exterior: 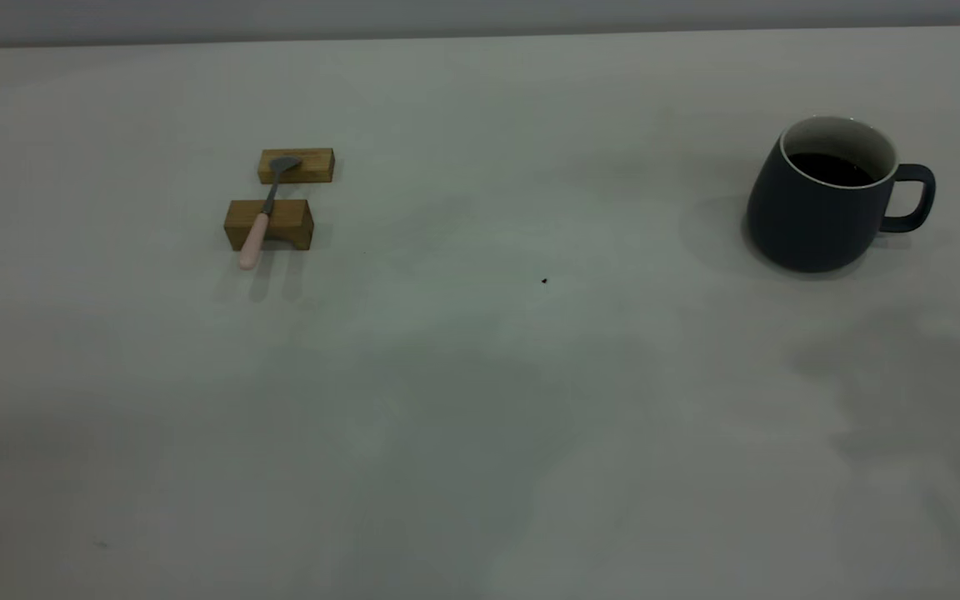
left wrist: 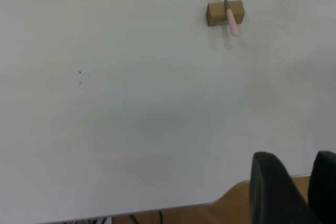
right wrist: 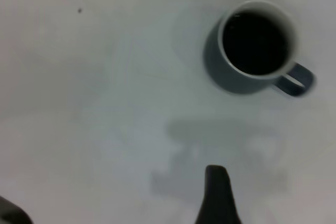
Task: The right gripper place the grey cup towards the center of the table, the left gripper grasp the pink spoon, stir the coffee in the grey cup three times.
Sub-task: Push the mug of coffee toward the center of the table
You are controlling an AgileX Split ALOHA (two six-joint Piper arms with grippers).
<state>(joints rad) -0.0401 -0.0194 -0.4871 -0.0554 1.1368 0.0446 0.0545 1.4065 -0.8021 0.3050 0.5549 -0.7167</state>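
Note:
The grey cup (exterior: pixel 817 212) stands upright at the table's (exterior: pixel 480 417) far right, handle pointing right, with dark coffee (exterior: pixel 830 169) inside. The pink spoon (exterior: pixel 260 221) lies at the left, its metal bowl on the farther of two wooden blocks and its pink handle across the nearer one. Neither gripper shows in the exterior view. The left gripper (left wrist: pixel 296 156) hangs over the table's near edge, far from the spoon (left wrist: pixel 229 13). The right gripper (right wrist: pixel 216 182) is above bare table, short of the cup (right wrist: pixel 247 72) and coffee (right wrist: pixel 255 43).
Two small wooden blocks (exterior: pixel 296 165) (exterior: pixel 270 223) carry the spoon. A tiny dark speck (exterior: pixel 544 281) marks the table's middle. The table's front edge (left wrist: pixel 157 208) has wooden floor beyond it. Arm shadows fall on the table's near right.

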